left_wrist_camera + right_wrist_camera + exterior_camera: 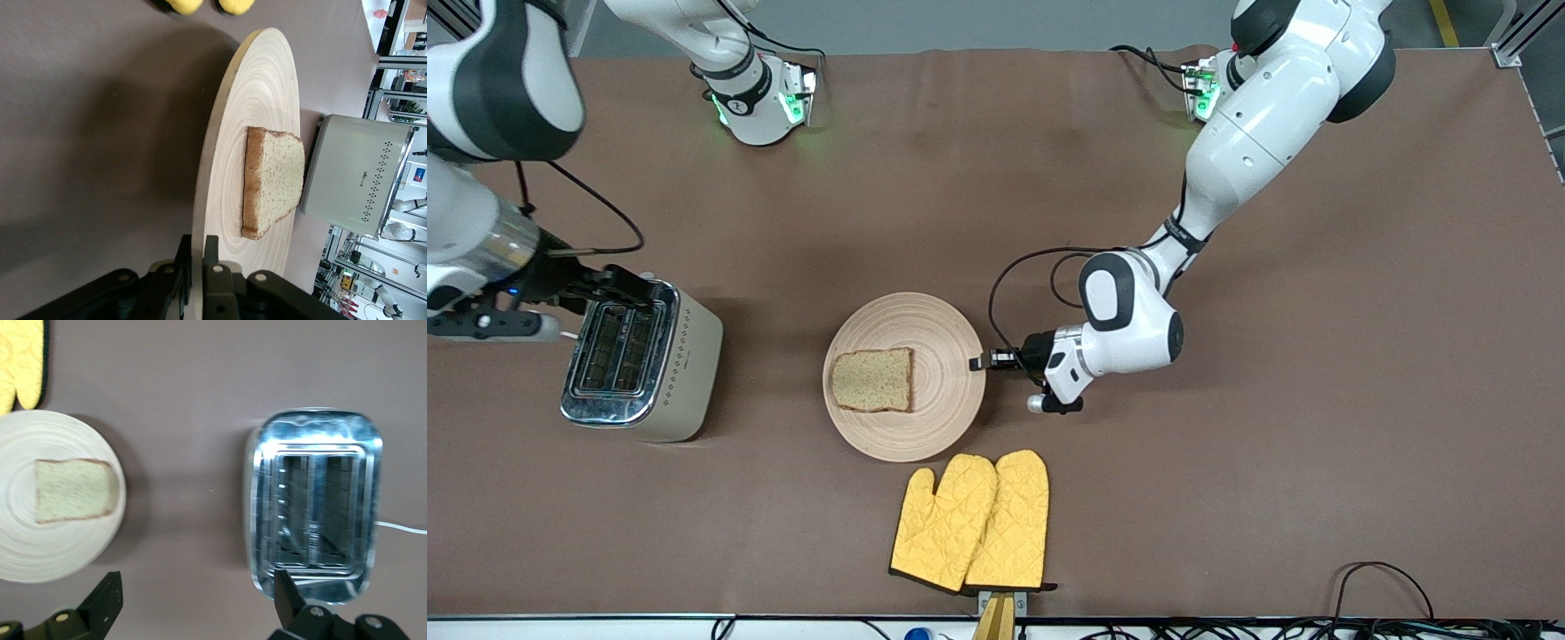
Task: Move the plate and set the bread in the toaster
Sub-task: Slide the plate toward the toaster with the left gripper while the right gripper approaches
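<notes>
The pale wooden plate [925, 409] is held up off the table, over mid-table, with the brown bread slice [871, 380] flat on it. My left gripper [980, 362] is shut on the plate's rim on the side toward the left arm's end of the table. In the left wrist view the fingers [212, 250] pinch the rim of the plate [260, 87], with the bread [277, 180] farther in. The cream and chrome toaster [645, 360] stands toward the right arm's end, both slots empty. My right gripper [639, 289] hangs open and empty over one end of the toaster [313, 513].
A pair of yellow oven mitts [974, 520] lies nearer the front camera than the plate, close to the table's front edge. The toaster's white cord [400, 528] trails off toward the right arm's end. Brown table surface lies between the plate and the toaster.
</notes>
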Controlling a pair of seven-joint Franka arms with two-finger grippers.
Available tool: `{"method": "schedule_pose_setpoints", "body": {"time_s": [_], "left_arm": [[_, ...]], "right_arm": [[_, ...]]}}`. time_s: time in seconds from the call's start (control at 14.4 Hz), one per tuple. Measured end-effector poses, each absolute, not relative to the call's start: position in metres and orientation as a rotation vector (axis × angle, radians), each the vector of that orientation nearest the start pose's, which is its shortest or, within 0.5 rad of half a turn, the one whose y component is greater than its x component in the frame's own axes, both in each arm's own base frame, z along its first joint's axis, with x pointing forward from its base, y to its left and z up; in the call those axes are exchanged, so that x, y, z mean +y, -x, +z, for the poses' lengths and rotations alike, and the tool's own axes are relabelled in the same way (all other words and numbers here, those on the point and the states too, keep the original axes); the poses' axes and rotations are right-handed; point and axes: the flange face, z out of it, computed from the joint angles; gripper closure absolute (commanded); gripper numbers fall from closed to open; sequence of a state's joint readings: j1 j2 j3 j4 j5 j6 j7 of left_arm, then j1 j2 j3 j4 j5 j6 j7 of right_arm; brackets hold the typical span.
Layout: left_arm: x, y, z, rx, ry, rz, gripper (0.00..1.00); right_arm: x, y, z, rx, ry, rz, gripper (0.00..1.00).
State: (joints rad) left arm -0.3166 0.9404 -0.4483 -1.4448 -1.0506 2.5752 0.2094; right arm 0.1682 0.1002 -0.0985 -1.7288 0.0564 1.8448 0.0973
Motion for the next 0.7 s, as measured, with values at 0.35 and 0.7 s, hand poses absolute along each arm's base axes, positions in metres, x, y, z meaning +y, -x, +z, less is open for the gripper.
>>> {"method": "schedule_pose_setpoints", "body": {"time_s": [0.35, 0.7], "left_arm": [[-0.492, -0.552, 0.164, 0.137, -2.204, -0.097, 0.97], [-0.498, -0.548, 0.16, 0.139, -2.205, -0.093, 0.0]], "right_arm": [[0.096, -0.602, 0.474, 0.103, 3.098, -0.03, 0.0], [0.107, -0.602, 0.443, 0.108, 3.103, -0.015, 0.0]]}}
